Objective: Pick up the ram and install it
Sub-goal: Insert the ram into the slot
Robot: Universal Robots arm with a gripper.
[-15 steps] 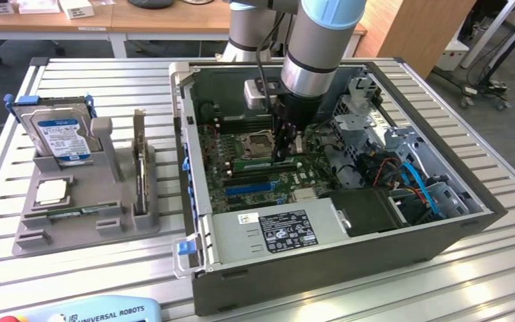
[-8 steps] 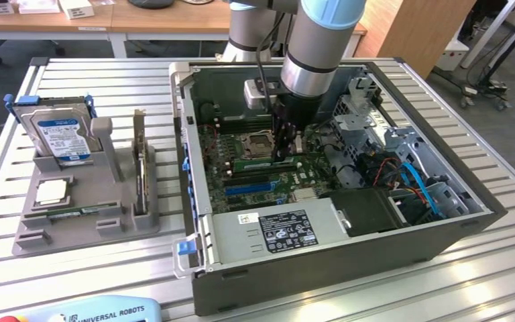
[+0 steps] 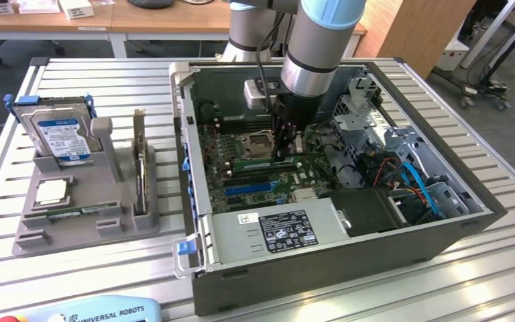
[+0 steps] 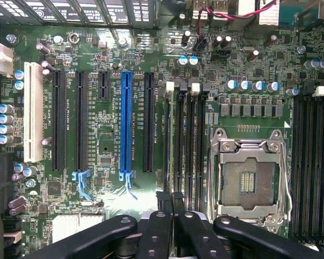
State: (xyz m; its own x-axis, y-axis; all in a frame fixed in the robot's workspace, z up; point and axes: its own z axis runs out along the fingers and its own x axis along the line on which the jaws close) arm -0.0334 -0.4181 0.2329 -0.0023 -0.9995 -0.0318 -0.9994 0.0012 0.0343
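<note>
pincer [image 4: 171, 198] closed over motherboard [image 4: 105, 154], grasp unclear

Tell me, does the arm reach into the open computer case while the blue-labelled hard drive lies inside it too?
Not quite. The arm does reach into the open computer case, but the exterior view shows the hard drive standing in the grey holder outside it.

Fingers [image 4: 156, 233] cut off at edge
</note>
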